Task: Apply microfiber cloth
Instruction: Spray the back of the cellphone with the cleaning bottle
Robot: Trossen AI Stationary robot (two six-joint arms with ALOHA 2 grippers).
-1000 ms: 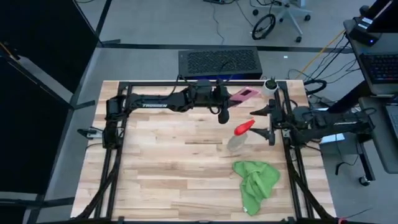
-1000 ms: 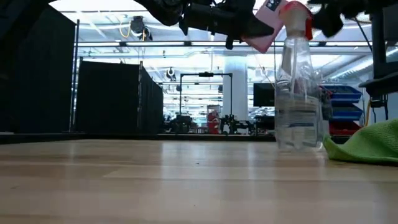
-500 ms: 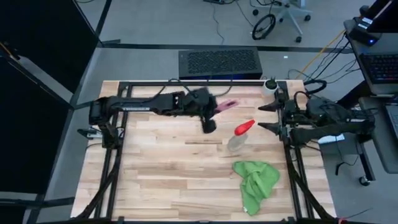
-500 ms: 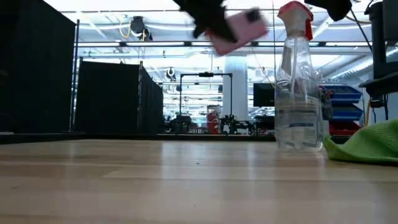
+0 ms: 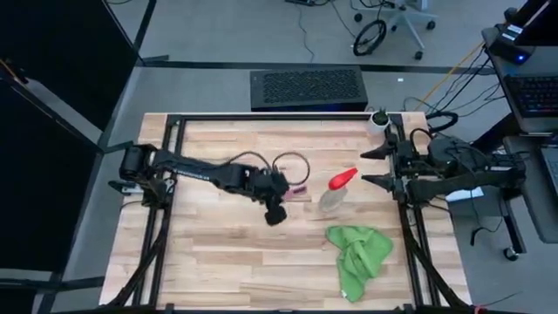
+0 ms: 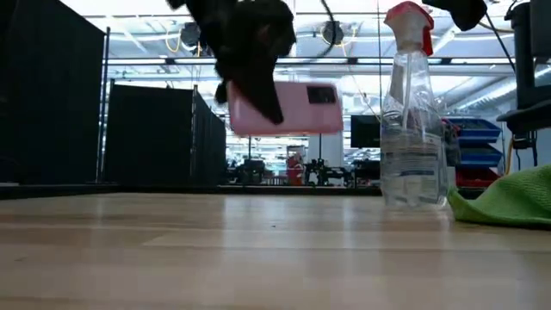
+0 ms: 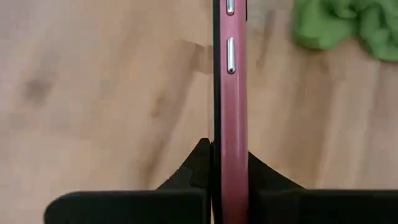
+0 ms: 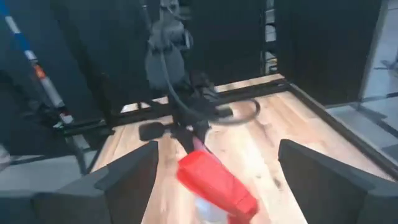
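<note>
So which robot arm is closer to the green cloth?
It's close, but probably the right. The right pincer hangs open past the spray bottle, back from the green cloth. The left pincer holds a pink phone farther left.

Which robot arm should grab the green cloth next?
Probably the right one. The left gripper is shut on the pink phone, held above the table. The right gripper is open and empty, on the same side as the microfiber cloth.

No legible text (labels blurred)
</note>
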